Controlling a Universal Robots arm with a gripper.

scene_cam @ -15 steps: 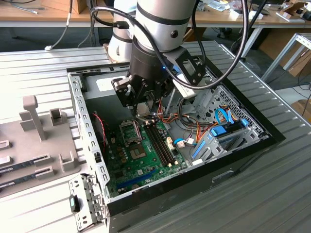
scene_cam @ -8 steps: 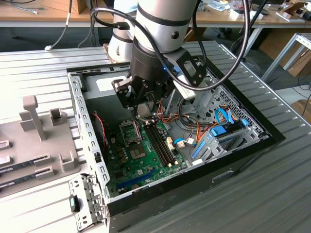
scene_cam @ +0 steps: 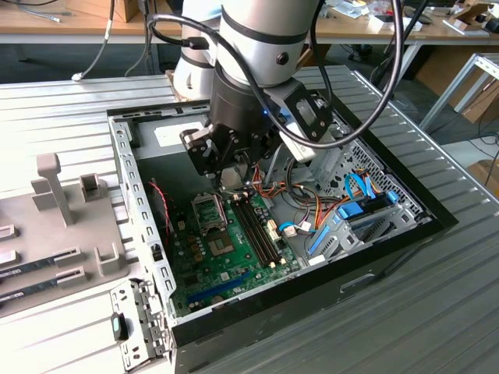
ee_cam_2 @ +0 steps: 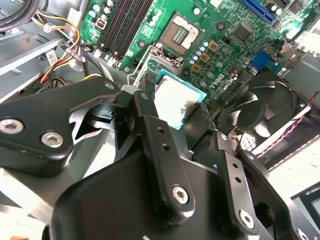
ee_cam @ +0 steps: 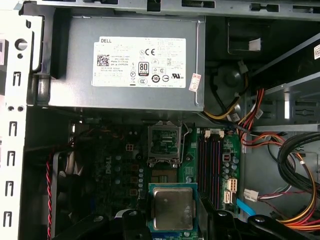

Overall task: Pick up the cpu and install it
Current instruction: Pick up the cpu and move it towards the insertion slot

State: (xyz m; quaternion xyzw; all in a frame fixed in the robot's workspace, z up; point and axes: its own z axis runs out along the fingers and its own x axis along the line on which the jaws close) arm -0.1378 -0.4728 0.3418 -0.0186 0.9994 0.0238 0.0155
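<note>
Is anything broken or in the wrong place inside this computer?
Nothing looks broken or spilled. The one odd thing is the cpu: it is not in its socket, which sits open and empty on the green board. The pincer holds the cpu by its edges above the board.

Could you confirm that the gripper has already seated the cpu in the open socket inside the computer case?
Not quite: the cpu is not seated. In the first wrist view the gripper holds it clear of the open socket, which is empty.
</note>
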